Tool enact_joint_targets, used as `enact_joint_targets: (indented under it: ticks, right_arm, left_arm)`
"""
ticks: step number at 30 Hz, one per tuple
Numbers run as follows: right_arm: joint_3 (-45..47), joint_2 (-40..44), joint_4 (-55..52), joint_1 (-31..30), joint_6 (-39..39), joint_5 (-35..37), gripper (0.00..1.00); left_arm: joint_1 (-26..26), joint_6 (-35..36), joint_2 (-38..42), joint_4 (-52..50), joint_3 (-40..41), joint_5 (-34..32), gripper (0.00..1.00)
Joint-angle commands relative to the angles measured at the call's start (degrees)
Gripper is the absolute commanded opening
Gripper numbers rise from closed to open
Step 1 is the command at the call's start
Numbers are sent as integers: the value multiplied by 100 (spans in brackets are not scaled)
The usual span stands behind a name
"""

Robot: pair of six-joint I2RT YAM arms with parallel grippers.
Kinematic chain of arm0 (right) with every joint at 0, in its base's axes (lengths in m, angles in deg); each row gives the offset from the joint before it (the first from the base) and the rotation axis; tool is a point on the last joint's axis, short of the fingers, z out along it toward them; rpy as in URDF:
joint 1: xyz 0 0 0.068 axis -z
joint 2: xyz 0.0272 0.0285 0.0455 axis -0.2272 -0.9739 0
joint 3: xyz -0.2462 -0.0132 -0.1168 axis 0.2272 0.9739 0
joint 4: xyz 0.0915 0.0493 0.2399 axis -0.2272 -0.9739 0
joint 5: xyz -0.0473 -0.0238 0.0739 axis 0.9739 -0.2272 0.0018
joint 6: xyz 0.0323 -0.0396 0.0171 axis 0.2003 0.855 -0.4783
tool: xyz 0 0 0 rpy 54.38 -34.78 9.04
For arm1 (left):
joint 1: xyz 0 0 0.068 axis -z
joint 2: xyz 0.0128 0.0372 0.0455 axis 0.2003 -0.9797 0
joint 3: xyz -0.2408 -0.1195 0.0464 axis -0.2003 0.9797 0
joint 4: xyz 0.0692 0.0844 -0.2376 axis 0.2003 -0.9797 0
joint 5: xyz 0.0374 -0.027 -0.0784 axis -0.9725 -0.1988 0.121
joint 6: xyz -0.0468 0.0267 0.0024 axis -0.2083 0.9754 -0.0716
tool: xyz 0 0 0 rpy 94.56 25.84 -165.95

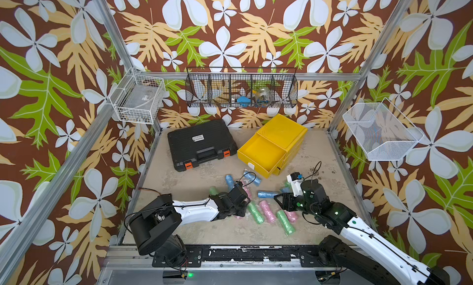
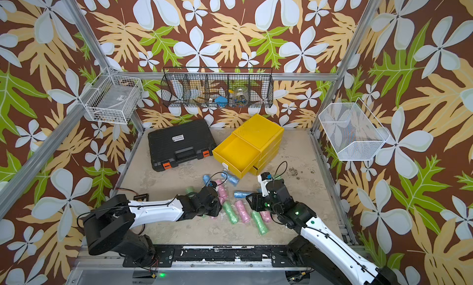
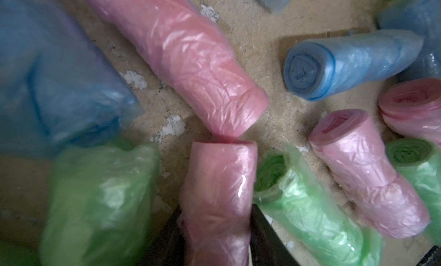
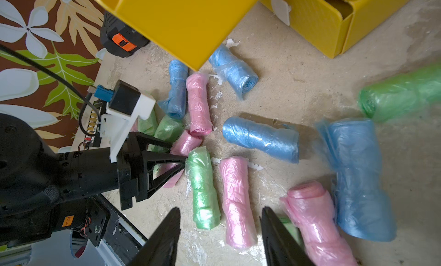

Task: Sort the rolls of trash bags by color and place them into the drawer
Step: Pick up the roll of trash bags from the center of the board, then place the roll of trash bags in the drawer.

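Down on the floor [image 3: 269, 62], left gripper [image 3: 216, 208] pinches a pink roll [image 3: 219, 181], 2 green rolls [image 3: 95, 200] crowding it; right gripper [image 4: 220, 208] hangs open.

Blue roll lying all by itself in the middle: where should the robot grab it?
Grip the blue roll around its middle, coming straight down from above, with the fingers on its two long sides. It lies flat on the table, long and thin, and bare table shows along both long sides, so they should probably fit.

Pink, green, blue trash-bag rolls [image 1: 255, 212], loose and flat, near open yellow drawer [image 1: 261, 153]
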Motion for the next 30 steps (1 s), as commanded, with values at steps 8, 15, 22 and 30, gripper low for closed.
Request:
enact_joint_targets:
  ticks: [8,15,22,30]
  right_arm:
    - [-262,64,-9,1,98,399,62]
    - [-729,-35,85,9,639,694,62]
    - [-1195,189,178,33,1192,939,67]
    - [-1314,320,448,965,1292,527,67]
  left_arm:
    - [25,199,793,-707,-75,138,25]
    - [19,629,1969,-1503,-422,686,22]
    - [21,1635,2537,-1973,-1557,689,22]
    - [-2,2848,785,-2315,-3844,484,22]
